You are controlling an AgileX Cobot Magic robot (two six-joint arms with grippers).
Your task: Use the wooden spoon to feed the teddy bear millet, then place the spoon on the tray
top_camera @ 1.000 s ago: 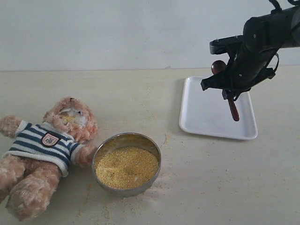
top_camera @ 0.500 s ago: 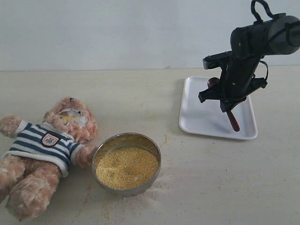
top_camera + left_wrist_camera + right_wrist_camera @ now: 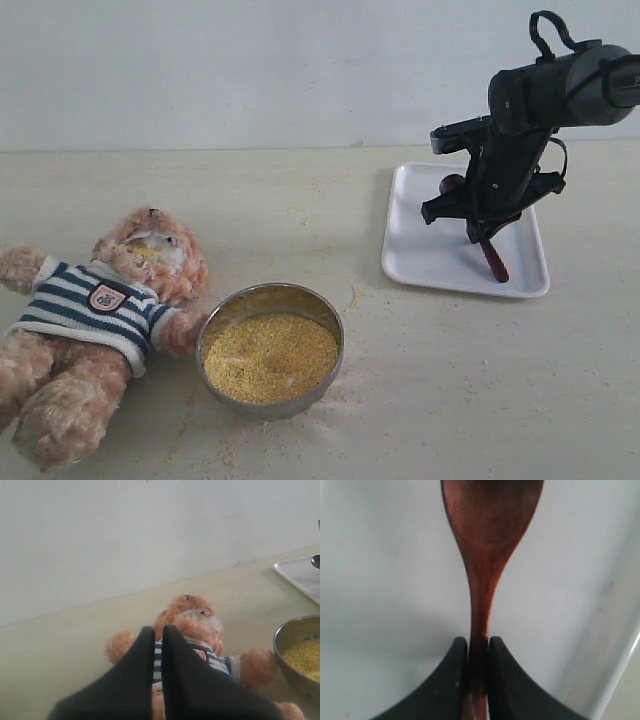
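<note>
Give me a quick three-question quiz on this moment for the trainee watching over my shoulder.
1. True or false: the right gripper is shut on the wooden spoon.
2. Which thing lies under the spoon? A) the tray B) the steel bowl of millet C) the teddy bear
3. Fill in: the left gripper has its jaws ___ and holds nothing.
Key: 1 true; 2 A; 3 shut.
</note>
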